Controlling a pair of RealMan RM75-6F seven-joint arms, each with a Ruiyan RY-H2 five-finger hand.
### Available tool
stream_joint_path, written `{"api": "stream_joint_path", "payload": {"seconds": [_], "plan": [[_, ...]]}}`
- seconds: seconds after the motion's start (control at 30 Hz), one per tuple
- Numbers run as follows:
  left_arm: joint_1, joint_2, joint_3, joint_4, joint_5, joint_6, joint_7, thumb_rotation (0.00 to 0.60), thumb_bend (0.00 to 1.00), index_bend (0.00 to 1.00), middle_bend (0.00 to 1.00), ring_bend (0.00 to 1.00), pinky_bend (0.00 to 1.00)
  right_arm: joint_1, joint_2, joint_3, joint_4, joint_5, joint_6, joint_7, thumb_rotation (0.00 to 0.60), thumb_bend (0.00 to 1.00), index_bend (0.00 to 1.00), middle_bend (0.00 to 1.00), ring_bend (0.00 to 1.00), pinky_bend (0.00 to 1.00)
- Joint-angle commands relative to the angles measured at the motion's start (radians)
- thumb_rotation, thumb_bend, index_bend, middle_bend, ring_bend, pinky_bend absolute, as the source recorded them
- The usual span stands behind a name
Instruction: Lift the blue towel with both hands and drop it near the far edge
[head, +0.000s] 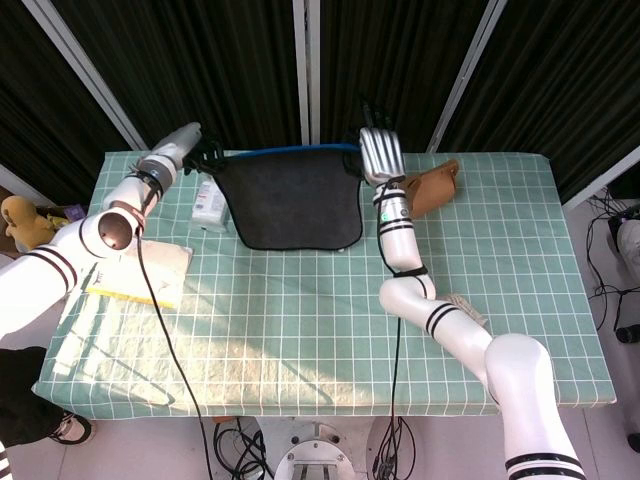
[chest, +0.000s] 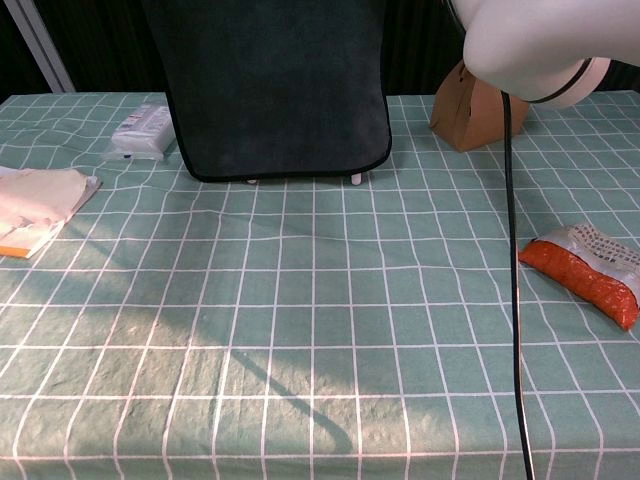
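**Two cameras, one counter**

The head view looks steeply down from above the near edge, taking in the whole counter (head: 500, 300) and both arms. The chest view sits low and close, facing the far edge. Both show the hanging towel (head: 290, 205) and brown box (chest: 478, 100).

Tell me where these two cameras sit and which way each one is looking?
Head view: high up, looking down on the table; shows both arms, the left hand and right hand holding the blue towel up.
Chest view: low, looking down at an angle across the table; only part of the right arm shows.
Both share the towel, brown paper bag and orange packet.
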Motion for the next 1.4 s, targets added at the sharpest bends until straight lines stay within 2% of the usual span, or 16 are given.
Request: {"api": "stream_joint_path", "payload": {"seconds": [0.03,0.17,0.2,0.23,0.27,0.3,0.33,0.47,0.67,0.77,0.83,0.87,0.93,1.13,1.23,1.4], "plan": [[-0.041,-0.045,0.051,0.075,0.003,-0.041,-0.060,0.600,0.48,0.81,0.74,0.70,0.78,0.067,-0.044,0.027,0.117,0.030,-0.055,0.019,0.600,0.58,1.00,0.00,0.00,0.00],[-0.064,-0.078,0.075,0.124,0.014,-0.044,-0.110,0.600,0.46,0.64,0.65,0.67,0.74,0.106,-0.069,0.026,0.222,0.044,-0.106,-0.006,0.600,0.56,0.92,0.00,0.00,0.00],[-0.065,-0.085,0.072,0.129,0.025,-0.036,-0.121,0.600,0.42,0.47,0.58,0.61,0.69,0.115,-0.073,0.026,0.248,0.055,-0.142,-0.031,0.600,0.53,0.79,0.00,0.00,0.00],[-0.064,-0.086,0.066,0.128,0.035,-0.038,-0.129,0.600,0.38,0.30,0.48,0.54,0.63,0.120,-0.073,0.022,0.265,0.062,-0.181,-0.058,0.600,0.44,0.48,0.00,0.00,0.00],[-0.059,-0.090,0.057,0.130,0.050,-0.022,-0.138,0.600,0.31,0.13,0.35,0.43,0.54,0.127,-0.071,0.021,0.285,0.076,-0.227,-0.098,0.600,0.38,0.31,0.00,0.00,0.00],[-0.055,-0.095,0.052,0.132,0.061,0.001,-0.143,0.600,0.25,0.02,0.22,0.33,0.44,0.132,-0.071,0.024,0.297,0.089,-0.252,-0.127,0.600,0.26,0.07,0.00,0.00,0.00],[-0.052,-0.102,0.053,0.135,0.073,0.036,-0.145,0.600,0.19,0.00,0.12,0.26,0.37,0.138,-0.071,0.030,0.306,0.106,-0.275,-0.154,0.600,0.18,0.00,0.00,0.00,0.00],[-0.048,-0.105,0.068,0.132,0.076,0.093,-0.148,0.600,0.13,0.00,0.01,0.16,0.25,0.139,-0.055,0.051,0.293,0.150,-0.323,-0.189,0.600,0.06,0.00,0.00,0.00,0.00],[-0.036,-0.083,0.071,0.083,0.054,0.166,-0.147,0.600,0.12,0.00,0.00,0.11,0.22,0.108,-0.019,0.055,0.214,0.155,-0.260,-0.165,0.600,0.05,0.00,0.00,0.00,0.00],[-0.018,-0.066,0.053,0.026,0.075,0.263,-0.137,0.453,0.10,0.00,0.00,0.10,0.21,0.062,0.022,0.032,0.119,0.116,-0.196,-0.125,0.600,0.07,0.00,0.00,0.00,0.00],[0.021,-0.029,0.025,-0.086,0.154,0.404,-0.126,0.282,0.10,0.00,0.00,0.09,0.20,-0.019,0.082,-0.016,-0.019,0.044,-0.099,-0.094,0.600,0.08,0.00,0.00,0.00,0.00],[0.037,-0.016,0.019,-0.124,0.187,0.454,-0.123,0.257,0.10,0.00,0.00,0.09,0.20,-0.047,0.102,-0.032,-0.066,0.023,-0.067,-0.086,0.600,0.09,0.00,0.00,0.00,0.00],[0.112,0.023,0.020,-0.270,0.318,0.680,-0.102,0.251,0.10,0.00,0.02,0.09,0.20,-0.161,0.189,-0.091,-0.260,-0.050,0.047,-0.079,0.600,0.11,0.00,0.00,0.00,0.00],[0.385,0.078,0.180,-0.592,0.599,1.246,0.140,0.249,0.10,0.01,0.08,0.09,0.18,-0.505,0.486,-0.269,-0.852,-0.175,0.344,-0.173,0.600,0.15,0.00,0.00,0.00,0.00],[0.546,0.046,0.279,-0.673,0.708,1.449,0.253,0.248,0.10,0.04,0.09,0.09,0.18,-0.657,0.601,-0.382,-1.054,-0.235,0.481,-0.247,0.600,0.18,0.00,0.00,0.00,0.00],[0.771,-0.050,0.372,-0.708,0.828,1.630,0.283,0.248,0.10,0.04,0.09,0.09,0.17,-0.849,0.667,-0.540,-1.191,-0.315,0.657,-0.307,0.600,0.18,0.00,0.00,0.00,0.00]]}}
